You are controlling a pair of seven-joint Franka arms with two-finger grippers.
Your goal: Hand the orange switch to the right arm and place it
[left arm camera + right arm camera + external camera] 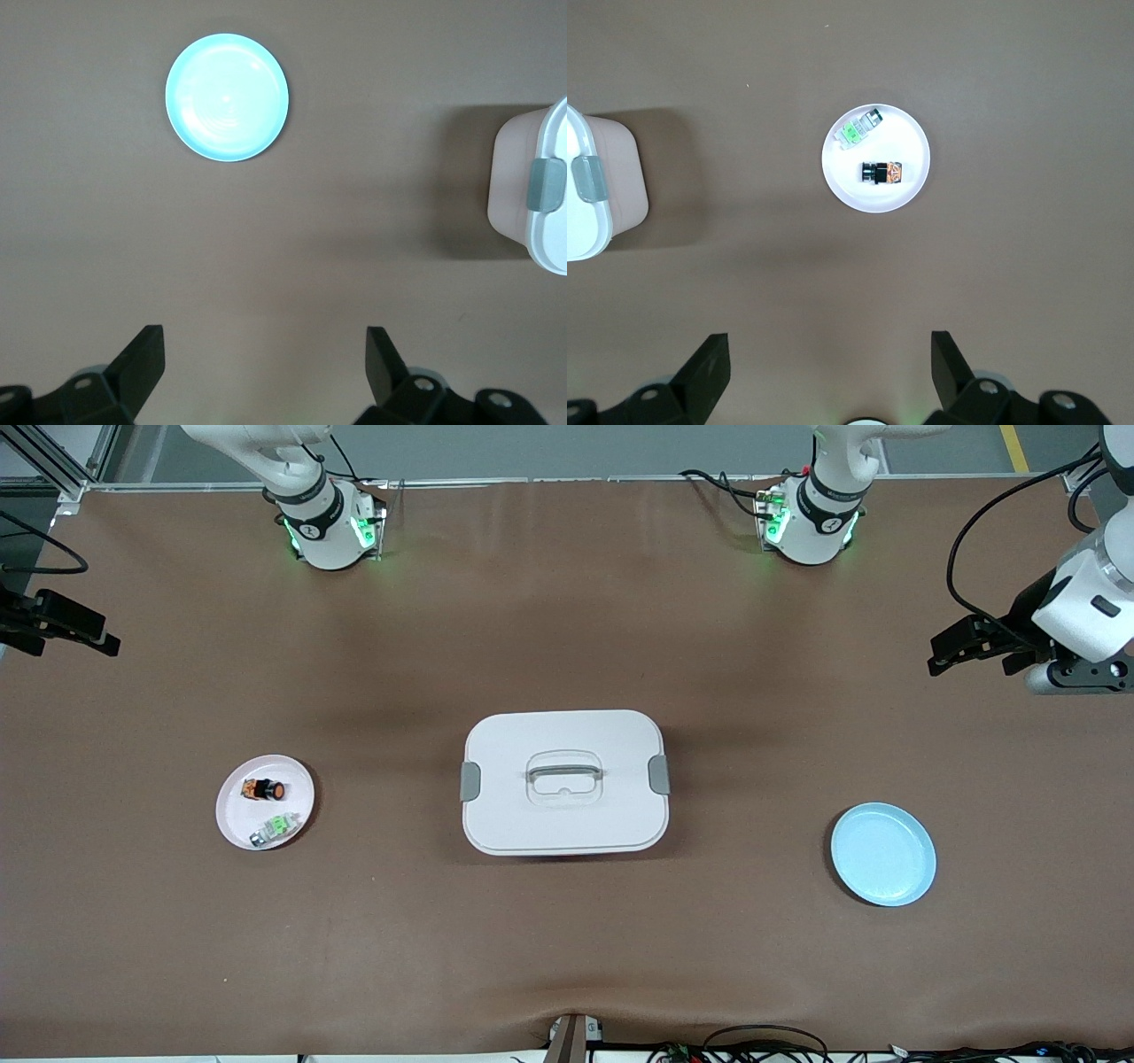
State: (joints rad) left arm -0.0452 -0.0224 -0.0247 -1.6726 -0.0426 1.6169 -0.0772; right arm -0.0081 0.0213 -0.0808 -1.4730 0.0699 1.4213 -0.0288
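Note:
The orange switch (264, 788) (883, 171) lies on its side on a small pale pink plate (232, 824) (842, 181) toward the right arm's end of the table. My right gripper (97, 636) (830, 347) hangs open and empty high over the table's edge at that end, apart from the plate. At the left arm's end, my left gripper (941, 654) (266, 341) is likewise raised, open and empty. Neither gripper touches anything.
A small green-and-silver part (273, 829) (859, 129) shares the pink plate, nearer to the front camera than the switch. A white lidded box with a handle (564, 815) (540, 239) (598, 208) stands mid-table. A light blue plate (883, 854) (227, 97) lies toward the left arm's end.

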